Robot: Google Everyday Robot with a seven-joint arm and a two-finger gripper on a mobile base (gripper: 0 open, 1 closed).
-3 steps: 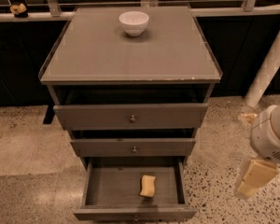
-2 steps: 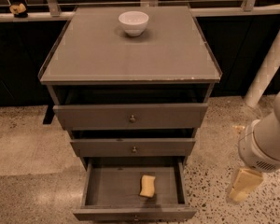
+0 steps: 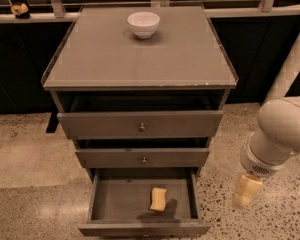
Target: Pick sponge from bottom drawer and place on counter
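Sponge (image 3: 158,199) lies flat inside the bottom drawer (image 3: 115,204), right of centre, close to the front wall. The drawer stands open; the middle drawer (image 3: 142,158) overhangs its rear part. Top drawer (image 3: 140,125) sits slightly proud of the cabinet.

Claw (image 3: 246,190) hangs over the speckled floor (image 3: 30,159), right of the open drawer, outside its right wall and at about the sponge's level. Apart or together: cannot tell. The bulky white arm (image 3: 282,131) rises above it towards the right edge of the view.

Counter (image 3: 140,64) carries one white bowl (image 3: 143,24) at rear centre; the front half is bare to its thin raised edge. Open floor lies left of the cabinet.
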